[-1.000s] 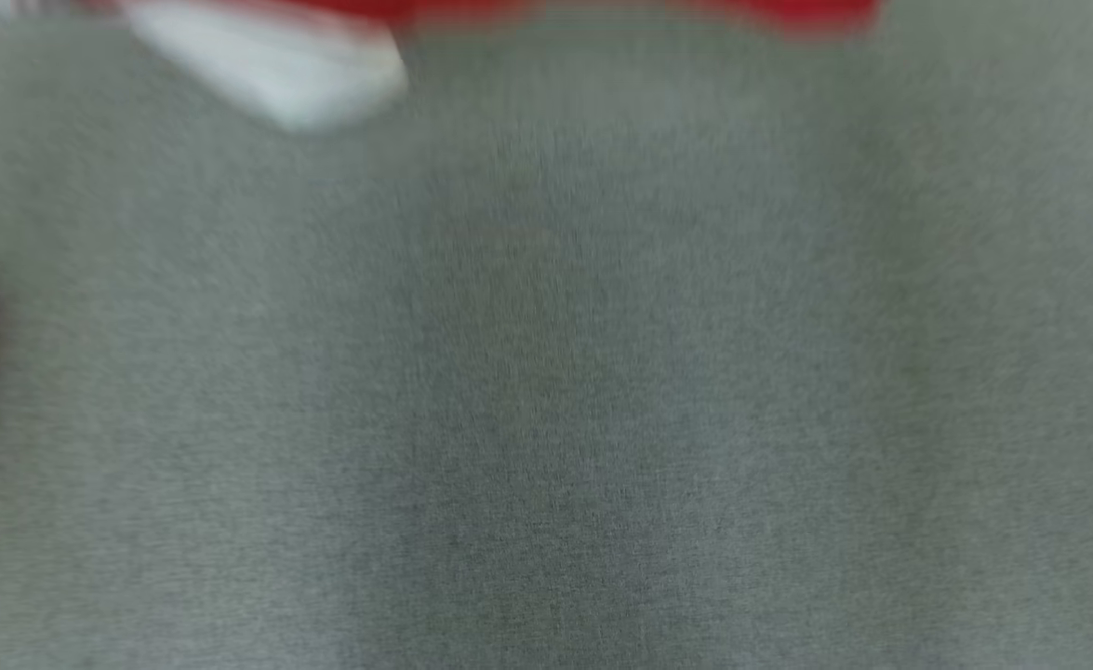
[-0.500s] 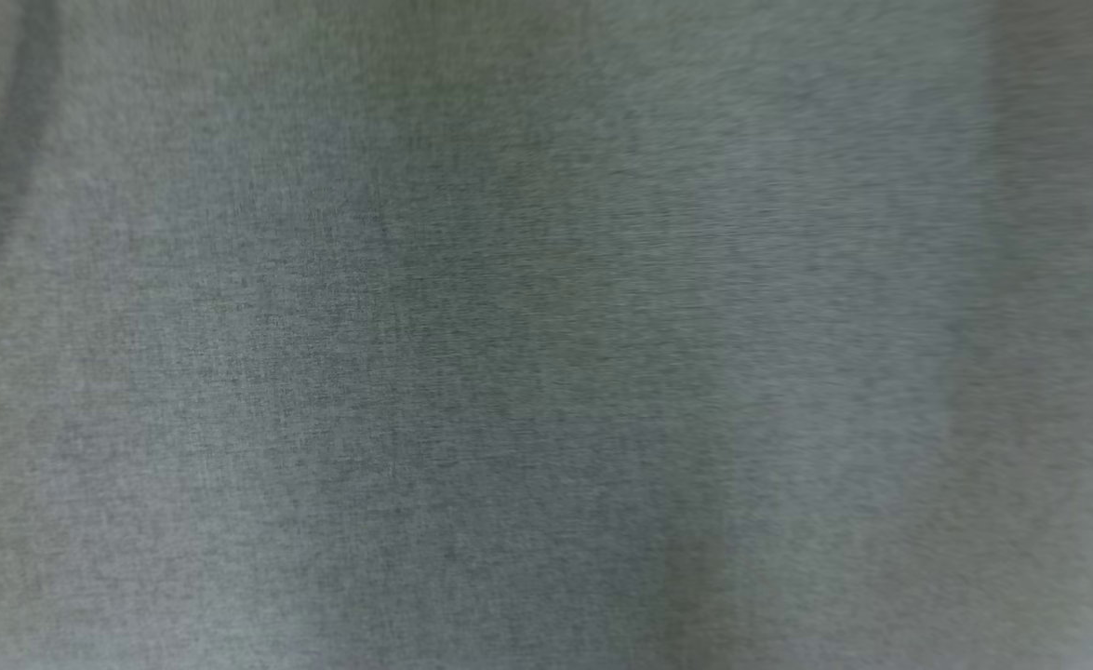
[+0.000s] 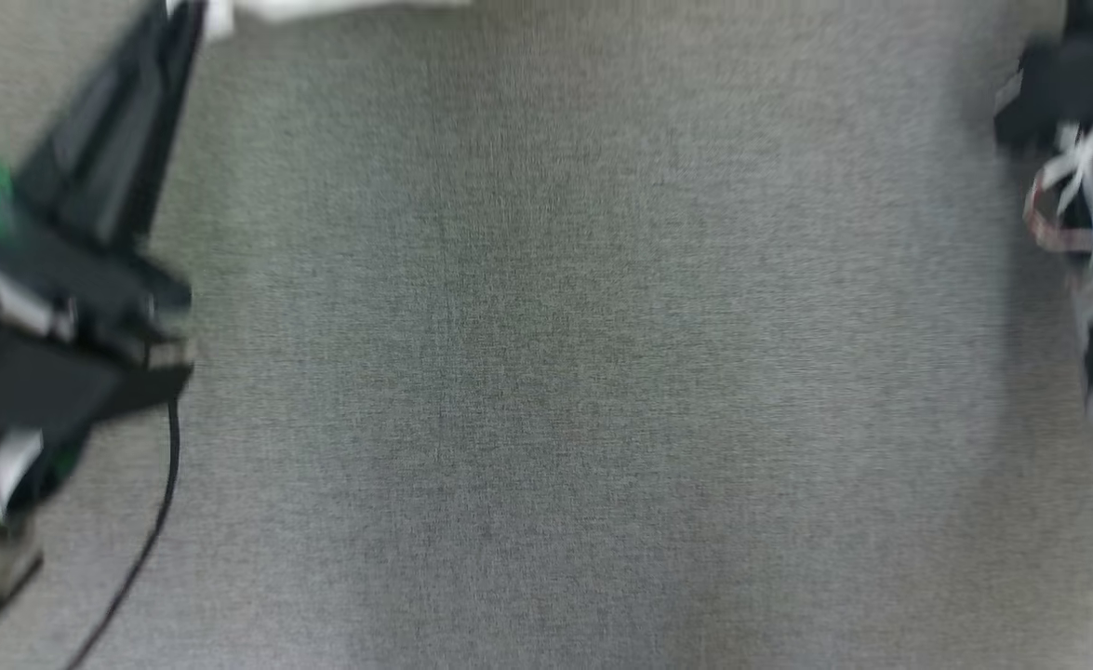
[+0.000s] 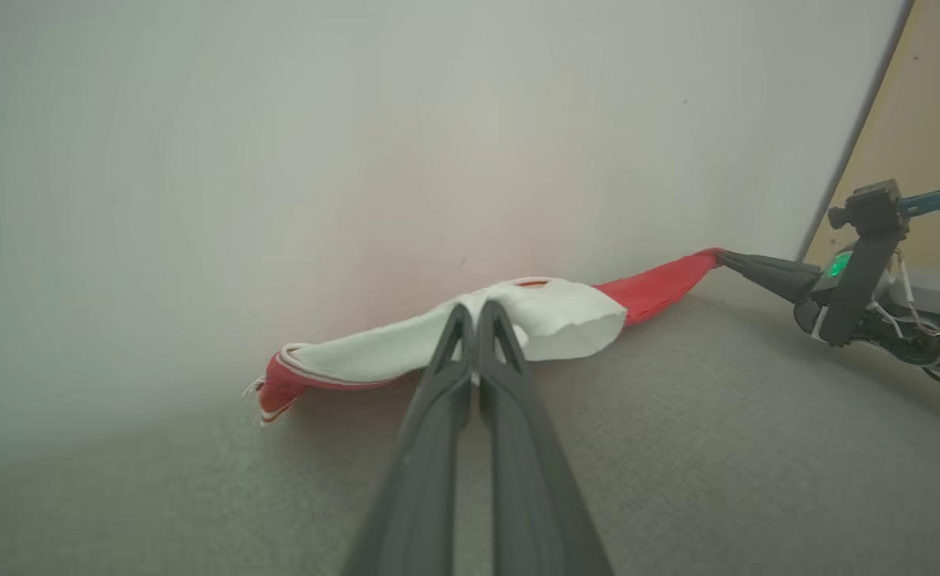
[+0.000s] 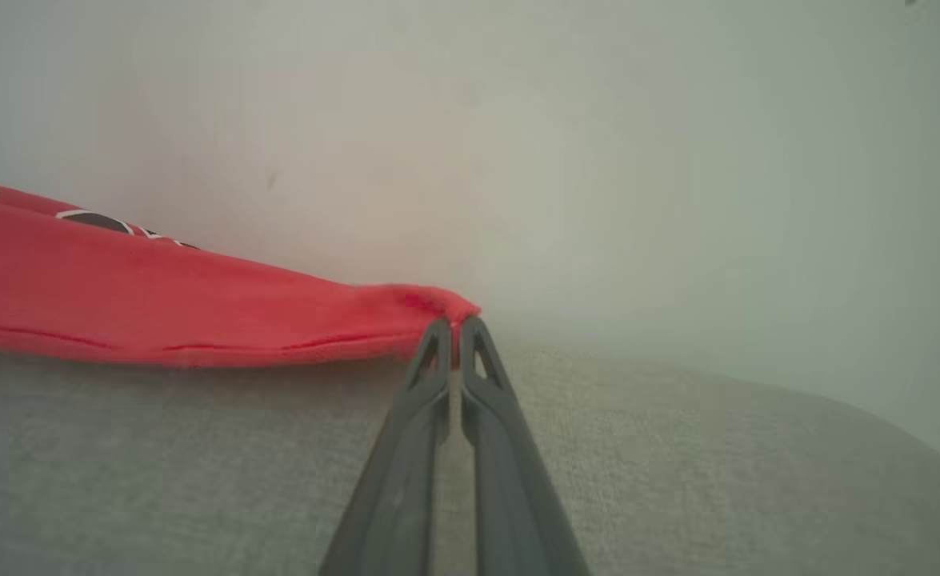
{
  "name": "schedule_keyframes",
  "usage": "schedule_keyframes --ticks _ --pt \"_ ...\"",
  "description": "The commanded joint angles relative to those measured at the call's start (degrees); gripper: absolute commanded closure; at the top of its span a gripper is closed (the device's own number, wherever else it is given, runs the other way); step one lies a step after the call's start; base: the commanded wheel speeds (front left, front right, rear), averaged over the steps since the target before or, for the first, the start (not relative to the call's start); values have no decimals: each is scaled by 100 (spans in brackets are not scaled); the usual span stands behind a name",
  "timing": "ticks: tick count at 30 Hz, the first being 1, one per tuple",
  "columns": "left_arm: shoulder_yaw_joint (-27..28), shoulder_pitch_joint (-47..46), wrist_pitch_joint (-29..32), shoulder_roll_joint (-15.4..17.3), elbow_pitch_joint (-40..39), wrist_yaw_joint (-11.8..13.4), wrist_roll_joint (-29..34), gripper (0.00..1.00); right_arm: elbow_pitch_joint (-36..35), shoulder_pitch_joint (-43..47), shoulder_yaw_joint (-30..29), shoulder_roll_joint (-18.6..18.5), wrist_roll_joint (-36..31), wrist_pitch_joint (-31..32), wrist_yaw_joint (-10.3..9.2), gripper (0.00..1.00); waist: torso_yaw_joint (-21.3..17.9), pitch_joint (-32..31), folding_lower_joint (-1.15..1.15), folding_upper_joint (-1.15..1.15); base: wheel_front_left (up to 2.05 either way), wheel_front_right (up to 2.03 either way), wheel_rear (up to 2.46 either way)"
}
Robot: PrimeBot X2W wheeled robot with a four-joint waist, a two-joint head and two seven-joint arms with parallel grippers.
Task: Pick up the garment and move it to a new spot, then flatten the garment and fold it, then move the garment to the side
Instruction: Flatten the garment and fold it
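The garment (image 4: 566, 320) is red and white and hangs stretched between my two grippers, low over the grey cloth surface (image 4: 678, 448) and close to a pale wall. My left gripper (image 4: 474, 314) is shut on its white middle part. In the right wrist view my right gripper (image 5: 454, 322) is shut on a corner of the red garment (image 5: 158, 304). The left wrist view also shows the right gripper (image 4: 724, 257) pinching that red end. In the head view the left gripper (image 3: 183, 14) points up at the top left, beside a white strip of garment (image 3: 323, 7).
A pale wall (image 4: 358, 160) rises just behind the garment. A tan panel (image 4: 934, 120) stands at its right end. The grey cloth surface (image 3: 546, 372) spreads wide between the arms. A thin black cable (image 3: 160, 521) hangs from the left arm.
The head camera has moved: the garment at the top edge left the picture, then only grey cloth showed, and now both arms appear at the sides with white cloth at the top.
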Motion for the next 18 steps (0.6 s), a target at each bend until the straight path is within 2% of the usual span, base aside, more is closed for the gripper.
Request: schedule_keyframes --ticks 1,4,9,18 --pt "177 495 -22 72 -171 9 -1 100 -187 475 54 -84 192 -7 -13 100 -7 -385 1 -1 0 0 0" --pt "433 1197 -22 45 -311 8 77 100 -448 1054 69 -162 485 -8 -13 100 -54 -622 1 -1 0 0 0" --pt "862 2204 -22 -108 -439 9 599 100 -670 1857 -166 -59 999 -8 -14 100 -183 -995 1 -1 0 0 0" --pt "1340 3681 -21 -604 -318 9 1494 100 -919 2989 163 -169 1153 -9 -14 100 -333 -1627 1 -1 0 0 0"
